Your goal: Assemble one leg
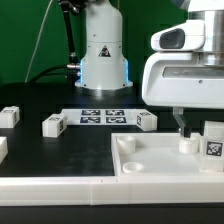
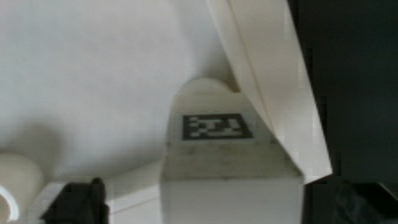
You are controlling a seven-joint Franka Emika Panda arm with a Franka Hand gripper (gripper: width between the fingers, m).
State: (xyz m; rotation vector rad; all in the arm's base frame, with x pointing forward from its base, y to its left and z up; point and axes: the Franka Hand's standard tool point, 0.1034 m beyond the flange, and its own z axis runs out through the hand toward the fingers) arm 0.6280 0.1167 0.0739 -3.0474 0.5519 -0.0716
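Observation:
A leg [image 1: 212,140] stands upright at the front right corner of the large white tray-like piece [image 1: 160,162], with its marker tag facing the exterior camera. My gripper [image 1: 203,130] hangs over it. One dark finger [image 1: 179,123] shows to the exterior view's left of the leg; the other is out of frame. In the wrist view the leg [image 2: 222,160] runs away from my gripper [image 2: 210,205] with its tag [image 2: 217,125] showing. The jaws stand wide on either side of it, with a gap on one side, so the gripper is open.
Three more legs [image 1: 146,120] [image 1: 52,125] [image 1: 8,115] lie on the black table. The marker board [image 1: 100,115] lies in front of the robot base. A round socket [image 1: 185,143] rises from the tray beside my finger. A white rail [image 1: 60,188] runs along the front.

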